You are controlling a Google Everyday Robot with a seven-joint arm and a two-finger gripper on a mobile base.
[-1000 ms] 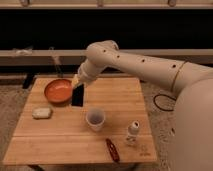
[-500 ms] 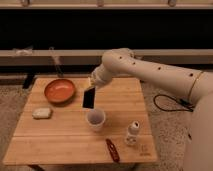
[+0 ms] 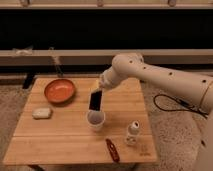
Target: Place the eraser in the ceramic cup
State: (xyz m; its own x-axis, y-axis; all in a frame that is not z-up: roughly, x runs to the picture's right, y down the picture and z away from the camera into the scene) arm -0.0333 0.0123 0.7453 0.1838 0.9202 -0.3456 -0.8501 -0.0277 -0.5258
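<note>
The eraser (image 3: 94,100), a flat black block, hangs upright from my gripper (image 3: 96,87), which is shut on its top end. Its lower end is just above the rim of the ceramic cup (image 3: 96,120), a small white handleless cup standing near the middle of the wooden table (image 3: 60,142). My white arm reaches in from the right, its wrist a little above and to the right of the cup.
An orange bowl (image 3: 59,91) sits at the table's back left. A pale rectangular block (image 3: 42,113) lies at the left edge. A small white bottle (image 3: 132,132) and a red tool (image 3: 112,149) are to the front right of the cup.
My arm has carried the eraser from beside the orange bowl rightward and toward the front, and it now hangs right over the cup.
</note>
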